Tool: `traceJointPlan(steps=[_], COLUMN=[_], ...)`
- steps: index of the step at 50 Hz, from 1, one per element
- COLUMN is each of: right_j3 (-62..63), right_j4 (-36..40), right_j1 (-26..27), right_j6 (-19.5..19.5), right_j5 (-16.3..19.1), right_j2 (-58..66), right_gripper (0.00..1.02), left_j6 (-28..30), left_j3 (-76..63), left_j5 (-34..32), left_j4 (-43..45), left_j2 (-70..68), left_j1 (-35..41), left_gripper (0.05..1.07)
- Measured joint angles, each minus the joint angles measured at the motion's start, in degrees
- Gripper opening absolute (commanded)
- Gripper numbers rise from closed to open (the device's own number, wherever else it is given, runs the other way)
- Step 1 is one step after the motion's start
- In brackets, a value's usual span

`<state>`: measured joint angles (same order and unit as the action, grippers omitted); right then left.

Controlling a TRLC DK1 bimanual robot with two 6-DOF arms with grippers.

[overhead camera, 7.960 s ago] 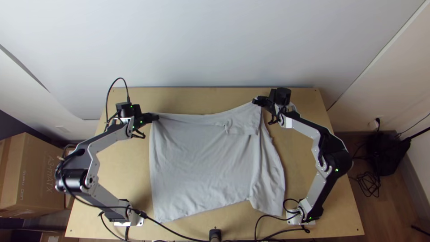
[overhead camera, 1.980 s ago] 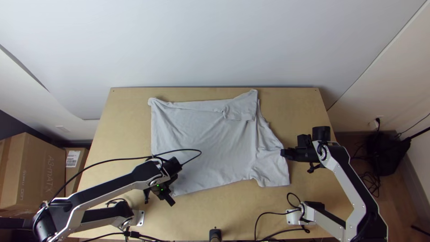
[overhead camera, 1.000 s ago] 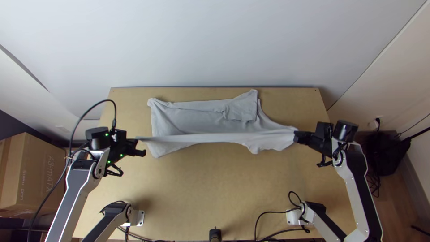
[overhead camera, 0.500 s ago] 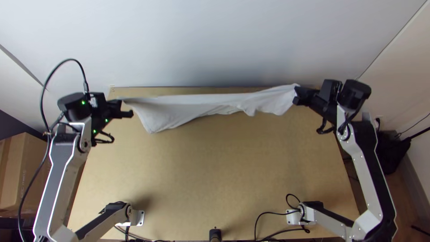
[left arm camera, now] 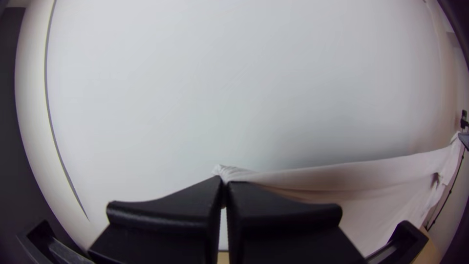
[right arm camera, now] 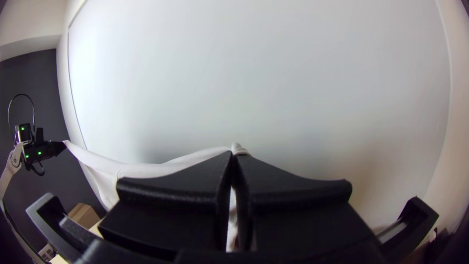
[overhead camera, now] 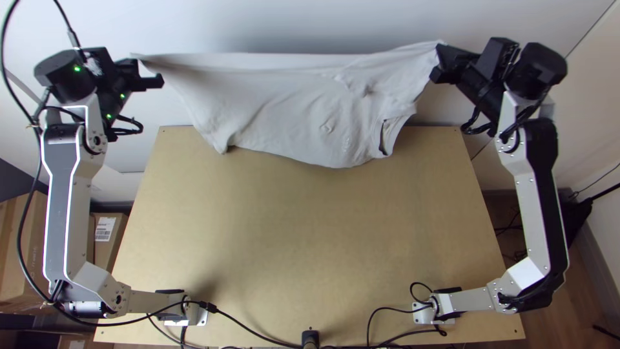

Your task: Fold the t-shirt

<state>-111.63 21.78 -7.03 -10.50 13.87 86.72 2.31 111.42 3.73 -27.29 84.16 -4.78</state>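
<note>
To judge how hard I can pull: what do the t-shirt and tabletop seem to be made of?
T-shirt: soft, matt fabric, probably cotton knit; it drapes in loose wrinkles below its taut upper edge.
Tabletop: light wood board, perhaps plywood or MDF, smooth and dull; its even tan face suggests this, though the exact board is unclear.

We see that the t-shirt (overhead camera: 303, 97), at the far edge of the tabletop (overhead camera: 310, 232), is of thin, matt cloth with a wrinkled surface. The tabletop looks like smooth wood with a dull finish. The left arm (overhead camera: 61, 187) and the right arm (overhead camera: 533, 207) have links which look like smooth metal. On the left end effector (overhead camera: 152, 74) and the right end effector (overhead camera: 436, 63) we notice black, rather matt plastic. Beyond the tabletop's left edge, we see a box (overhead camera: 108, 251) of matt cardboard with a paper label (overhead camera: 105, 229).
</note>
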Motion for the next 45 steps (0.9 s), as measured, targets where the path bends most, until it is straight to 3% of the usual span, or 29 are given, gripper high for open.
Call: traceJointPlan(steps=[13,33,45], right_j3=[-2.34,7.41,8.15], right_j4=[-2.45,-2.97,-3.30], right_j1=[-3.08,-3.48,-3.48], right_j6=[0.33,0.90,0.17], right_j5=[-3.61,-3.37,-2.95], right_j2=[-8.33,-37.77,-42.82], right_gripper=[0.02,0.02,0.02], left_j6=[-0.46,-2.49,-4.33], left_j3=[3.06,-8.92,-10.29], left_j5=[2.32,2.78,1.79], left_j4=[1.33,5.84,3.76], left_j2=[-6.38,-38.64,-47.17], left_j1=[0.00,0.00,-0.11], left_gripper=[0.08,0.08,0.08])
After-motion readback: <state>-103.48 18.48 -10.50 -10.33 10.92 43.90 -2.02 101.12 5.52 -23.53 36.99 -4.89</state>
